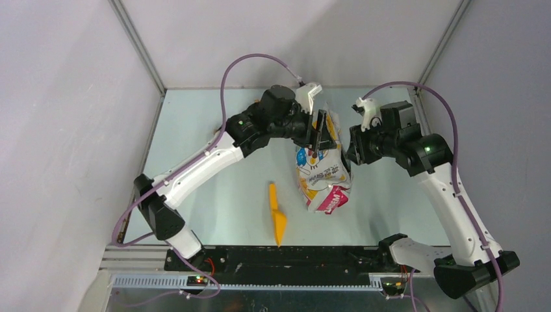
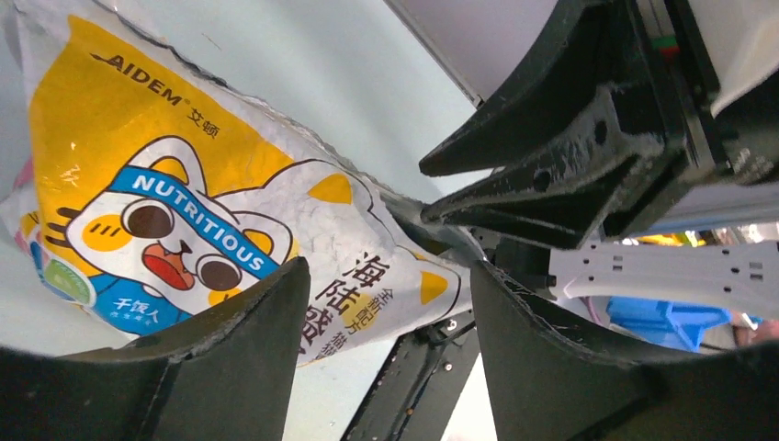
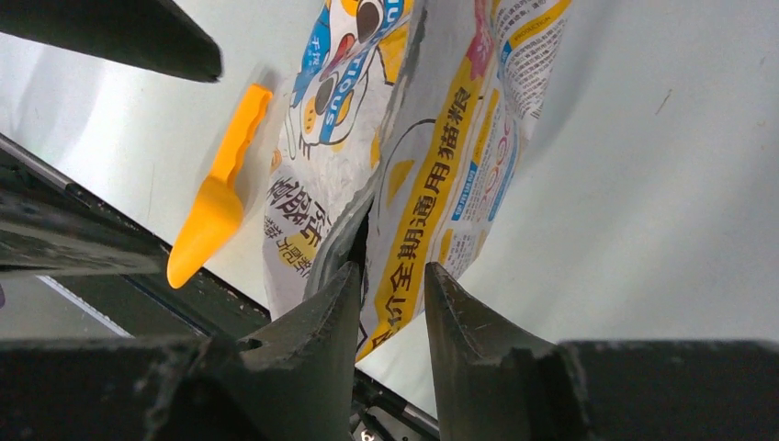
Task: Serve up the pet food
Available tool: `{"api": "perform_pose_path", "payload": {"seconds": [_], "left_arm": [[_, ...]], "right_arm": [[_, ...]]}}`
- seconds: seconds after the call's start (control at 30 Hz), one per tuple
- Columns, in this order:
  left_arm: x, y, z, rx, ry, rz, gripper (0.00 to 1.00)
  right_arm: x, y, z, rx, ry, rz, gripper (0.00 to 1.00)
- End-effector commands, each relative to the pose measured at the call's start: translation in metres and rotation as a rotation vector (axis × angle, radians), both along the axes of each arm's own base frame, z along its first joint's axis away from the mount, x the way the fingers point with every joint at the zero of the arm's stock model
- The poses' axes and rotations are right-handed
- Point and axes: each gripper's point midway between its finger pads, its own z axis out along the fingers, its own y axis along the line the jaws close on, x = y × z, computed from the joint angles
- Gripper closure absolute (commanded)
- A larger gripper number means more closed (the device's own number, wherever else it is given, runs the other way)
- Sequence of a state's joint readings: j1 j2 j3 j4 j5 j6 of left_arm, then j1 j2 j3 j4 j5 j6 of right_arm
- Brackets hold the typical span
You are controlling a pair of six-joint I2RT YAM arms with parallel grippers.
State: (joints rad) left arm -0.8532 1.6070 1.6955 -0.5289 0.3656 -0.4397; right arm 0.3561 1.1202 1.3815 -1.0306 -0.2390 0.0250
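No pet food shows; any kibble is hidden inside the printed cartoon-cat bag, which stands mid-table. The bag fills the left wrist view and the right wrist view. My left gripper is at the bag's top far edge, its jaws wide apart with the bag's corner seen between them. My right gripper is at the bag's right side, its jaws a narrow gap apart. The bag's dark mouth slit ends at its left fingertip. The bag's yellow panel shows in the gap.
An orange plastic scoop lies on the table left of the bag, near the front edge; it also shows in the right wrist view. A black rail runs along the near edge. Grey walls close in the table.
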Motion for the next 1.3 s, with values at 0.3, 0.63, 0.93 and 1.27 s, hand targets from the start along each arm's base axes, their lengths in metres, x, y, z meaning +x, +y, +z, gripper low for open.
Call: {"api": "perform_pose_path", "payload": {"seconds": [0.3,0.63,0.93,1.27], "left_arm": [[-0.011,-0.031,-0.021,0.062,0.097,0.133,0.40],[0.002,-0.036,-0.037,0.129,0.085,0.238,0.51],[0.012,-0.040,-0.044,0.169,0.065,0.306,0.55],[0.012,-0.032,-0.058,0.247,0.029,0.338,0.80]], "right_arm": [[-0.002,0.003,-0.009,0.003,0.063,0.014,0.69],[-0.004,0.004,-0.012,0.053,0.103,-0.010,0.75],[-0.001,0.004,-0.015,0.061,0.113,-0.036,0.78],[0.016,0.006,-0.022,0.044,0.107,-0.060,0.81]]}}
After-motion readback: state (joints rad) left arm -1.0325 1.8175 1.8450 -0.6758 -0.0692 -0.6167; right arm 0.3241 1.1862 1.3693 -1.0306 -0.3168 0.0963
